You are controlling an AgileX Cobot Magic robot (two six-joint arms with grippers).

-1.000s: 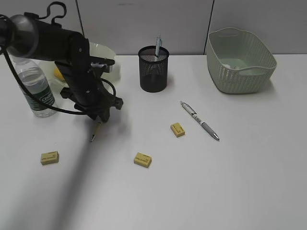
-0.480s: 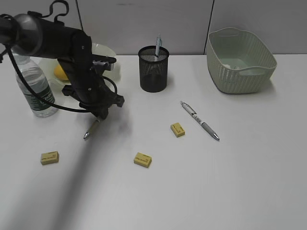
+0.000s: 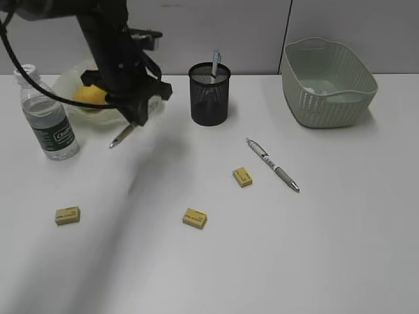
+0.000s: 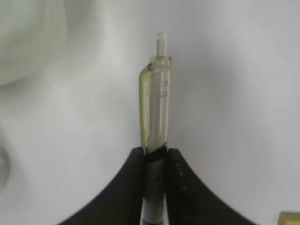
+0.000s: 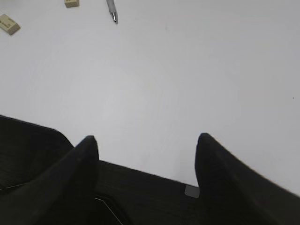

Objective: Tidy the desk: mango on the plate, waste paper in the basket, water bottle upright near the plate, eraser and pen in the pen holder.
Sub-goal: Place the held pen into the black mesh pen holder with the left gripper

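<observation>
My left gripper (image 3: 134,122) is shut on a yellowish clear pen (image 3: 122,136) and holds it in the air in front of the plate (image 3: 63,88). The left wrist view shows the pen (image 4: 157,108) pinched between the fingertips, clicker end pointing away from the left gripper (image 4: 156,152). The mango (image 3: 90,95) lies on the plate. The water bottle (image 3: 48,121) stands upright to the plate's left. The pen holder (image 3: 210,95) has one pen in it. A grey pen (image 3: 273,164) and three erasers (image 3: 243,177) (image 3: 195,218) (image 3: 68,215) lie on the desk. My right gripper (image 5: 146,143) is open and empty.
The basket (image 3: 328,82) stands at the back right; something pale lies in it, too unclear to name. The right wrist view shows two erasers (image 5: 9,24) (image 5: 71,3) and the grey pen's tip (image 5: 111,11) far ahead on the white desk (image 5: 187,70).
The left gripper has closed on the yellowish pen and lifted it off the desk, rising and moving back toward the plate. The right gripper has not moved.
</observation>
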